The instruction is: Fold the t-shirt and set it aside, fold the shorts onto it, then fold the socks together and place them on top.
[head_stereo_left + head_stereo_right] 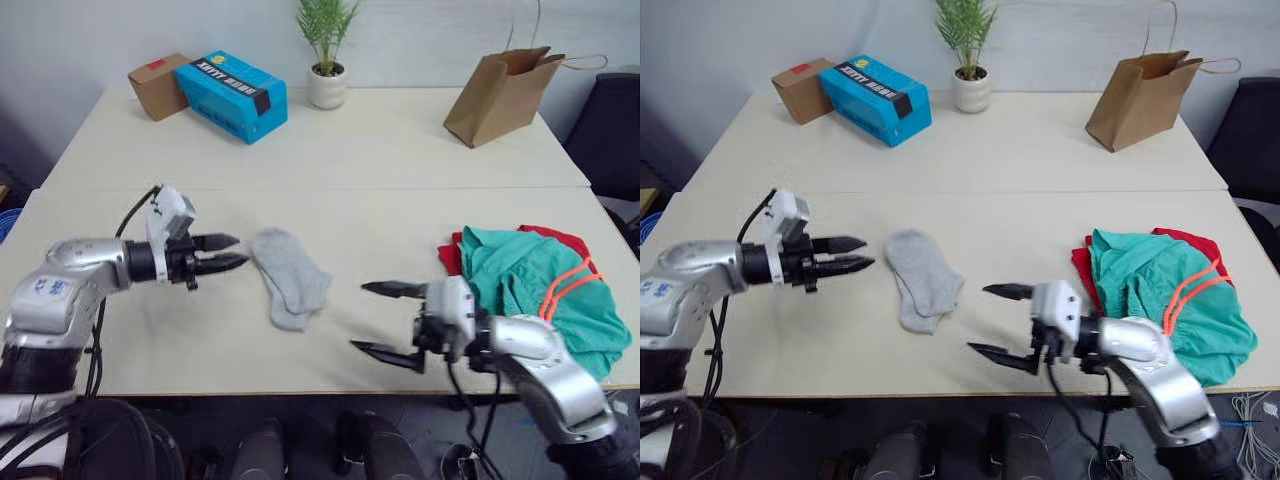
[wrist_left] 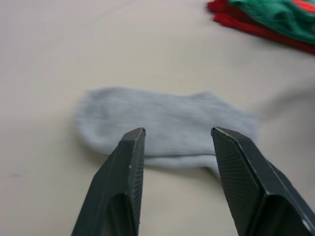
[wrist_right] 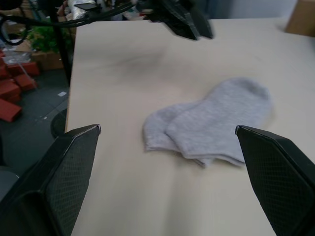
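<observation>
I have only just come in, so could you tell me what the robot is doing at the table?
It is sorting laundry. The shorts already lie on the t-shirt at the robot's right. The socks lie one upon the other on the table between the two hands. The left hand hovers beside one end of them, fingers a little apart; the right hand hangs wide open on the other side. Neither holds anything.

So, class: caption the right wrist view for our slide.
Open right claw faces the stacked grey socks on the table.
</observation>
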### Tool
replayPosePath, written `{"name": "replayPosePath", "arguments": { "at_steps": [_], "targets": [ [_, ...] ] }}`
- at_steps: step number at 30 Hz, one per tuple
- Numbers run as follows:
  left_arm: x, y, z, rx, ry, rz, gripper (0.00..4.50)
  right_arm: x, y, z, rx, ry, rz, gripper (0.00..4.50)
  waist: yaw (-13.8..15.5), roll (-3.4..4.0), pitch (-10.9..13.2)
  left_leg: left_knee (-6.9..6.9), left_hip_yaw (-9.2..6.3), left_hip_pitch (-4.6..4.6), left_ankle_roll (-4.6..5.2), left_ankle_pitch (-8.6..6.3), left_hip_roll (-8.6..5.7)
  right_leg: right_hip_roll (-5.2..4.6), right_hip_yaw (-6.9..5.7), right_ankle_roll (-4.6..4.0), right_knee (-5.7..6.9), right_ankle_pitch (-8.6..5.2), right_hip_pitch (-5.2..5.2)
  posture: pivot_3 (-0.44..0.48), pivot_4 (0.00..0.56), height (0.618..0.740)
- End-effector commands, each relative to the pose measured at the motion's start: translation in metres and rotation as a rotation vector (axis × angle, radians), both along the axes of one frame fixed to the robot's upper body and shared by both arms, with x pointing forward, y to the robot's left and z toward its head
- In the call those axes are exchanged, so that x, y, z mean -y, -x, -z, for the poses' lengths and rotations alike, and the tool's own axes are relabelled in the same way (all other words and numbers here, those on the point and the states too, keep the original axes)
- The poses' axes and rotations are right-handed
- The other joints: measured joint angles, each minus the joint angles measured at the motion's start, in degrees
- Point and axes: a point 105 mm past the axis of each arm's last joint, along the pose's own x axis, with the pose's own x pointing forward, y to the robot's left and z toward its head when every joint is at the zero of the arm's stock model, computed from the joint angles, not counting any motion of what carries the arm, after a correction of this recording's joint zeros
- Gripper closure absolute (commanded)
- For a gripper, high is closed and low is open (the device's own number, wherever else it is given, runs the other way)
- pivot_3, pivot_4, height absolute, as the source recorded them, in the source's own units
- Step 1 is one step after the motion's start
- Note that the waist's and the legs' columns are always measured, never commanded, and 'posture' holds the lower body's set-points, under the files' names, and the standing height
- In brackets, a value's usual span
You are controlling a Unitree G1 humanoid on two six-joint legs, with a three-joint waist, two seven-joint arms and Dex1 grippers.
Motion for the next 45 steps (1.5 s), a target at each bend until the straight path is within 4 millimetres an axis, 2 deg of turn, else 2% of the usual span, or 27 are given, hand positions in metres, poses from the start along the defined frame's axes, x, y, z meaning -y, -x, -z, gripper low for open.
{"name": "replayPosePath", "arguments": {
  "at_steps": [1, 3, 5, 9, 13, 14, 20, 24, 31, 36, 40, 45],
  "targets": [
    [-0.005, -0.028, 0.011, 0.052, -0.095, -0.034, 3.22, -0.021, 0.003, 0.013, 0.02, 0.035, -0.066, 0.19, -0.3, -0.06, -0.01, 0.05, 0.03, -0.08, 0.05, -0.03, 0.02, 0.01, 0.0, 0.02, 0.0, 0.02, -0.04, 0.0, 0.15, 0.74],
    [-0.006, -0.044, 0.017, 0.081, -0.138, -0.048, 3.86, -0.034, -0.002, 0.018, 0.023, 0.029, -0.075, 0.61, -0.57, -0.09, -0.02, 0.08, 0.11, -0.07, 0.08, -0.07, 0.01, 0.0, 0.01, 0.07, -0.03, 0.02, -0.03, 0.0, 0.15, 0.74],
    [-0.004, -0.055, 0.019, 0.099, -0.138, -0.056, 4.47, -0.043, -0.004, 0.023, 0.034, 0.047, -0.095, 1.28, -0.85, -0.14, 0.01, 0.14, 0.29, -0.08, -0.08, 0.01, 0.04, -0.02, 0.02, 0.07, 0.01, 0.02, -0.09, 0.0, 0.15, 0.74],
    [0.001, -0.08, 0.025, 0.122, -0.176, -0.112, 4.5, -0.062, -0.016, 0.035, 0.026, 0.09, -0.108, 2.85, -1.56, -0.3, 0.07, 0.26, 0.35, -0.09, -0.17, 0.07, 0.08, 0.0, 0.01, 0.07, 0.1, 0.02, -0.13, 0.0, 0.15, 0.74],
    [0.008, -0.088, 0.032, 0.091, -0.195, -0.115, 4.5, -0.079, -0.028, 0.033, 0.034, 0.073, -0.085, 4.31, -2.15, -0.31, 0.06, 0.29, 0.39, -0.08, -0.18, 0.08, 0.08, -0.02, 0.03, 0.07, 0.18, 0.02, -0.14, 0.0, 0.15, 0.74],
    [0.009, -0.09, 0.032, 0.094, -0.197, -0.119, 4.5, -0.083, -0.029, 0.033, 0.031, 0.073, -0.093, 4.45, -2.22, -0.31, 0.06, 0.29, 0.39, -0.07, -0.19, 0.08, 0.09, -0.02, 0.03, 0.07, 0.19, 0.02, -0.14, 0.0, 0.15, 0.74],
    [0.012, -0.084, 0.044, 0.03, -0.199, -0.058, 4.5, -0.09, -0.027, 0.049, -0.025, 0.125, -0.13, 4.45, -2.27, -0.31, 0.06, 0.29, 0.41, -0.08, -0.25, 0.12, 0.1, -0.01, 0.03, 0.07, 0.25, 0.02, -0.2, 0.0, 0.15, 0.74],
    [0.009, -0.075, 0.05, -0.013, -0.175, -0.014, 4.5, -0.077, -0.029, 0.051, -0.044, 0.151, -0.118, 4.45, -2.21, -0.31, 0.06, 0.36, 0.4, -0.07, -0.25, 0.11, 0.1, -0.02, 0.03, 0.07, 0.28, 0.02, -0.18, 0.0, 0.15, 0.74],
    [0.0, -0.054, 0.063, -0.059, -0.139, 0.05, 4.5, -0.04, -0.043, 0.047, -0.041, 0.204, -0.076, 4.45, -2.43, -0.31, 0.06, 0.4, 0.4, -0.03, -0.23, 0.1, 0.12, -0.03, 0.06, 0.07, 0.34, 0.01, -0.17, 0.0, 0.15, 0.74],
    [-0.005, -0.022, 0.073, -0.098, -0.116, 0.074, 4.5, -0.007, -0.059, 0.046, -0.034, 0.242, -0.003, 4.45, -3.25, -0.3, 0.06, 0.36, 0.41, 0.08, -0.25, 0.1, 0.12, -0.06, 0.11, 0.06, 0.37, 0.01, -0.08, 0.0, 0.15, 0.74],
    [-0.007, 0.015, 0.074, -0.125, -0.083, 0.063, 4.5, 0.018, -0.071, 0.048, -0.02, 0.273, 0.058, 4.45, -3.63, -0.28, 0.04, 0.28, 0.48, 0.19, -0.26, 0.1, 0.13, -0.07, 0.24, 0.06, 0.4, 0.01, -0.06, 0.0, 0.15, 0.74],
    [-0.014, 0.047, 0.074, -0.158, -0.08, 0.024, 4.5, 0.031, -0.078, 0.044, -0.007, 0.253, 0.084, 4.45, -3.42, -0.28, 0.04, 0.11, 0.47, 0.3, -0.3, 0.12, 0.11, -0.07, 0.32, 0.05, 0.4, 0.0, -0.07, 0.0, 0.15, 0.74]
  ]
}}
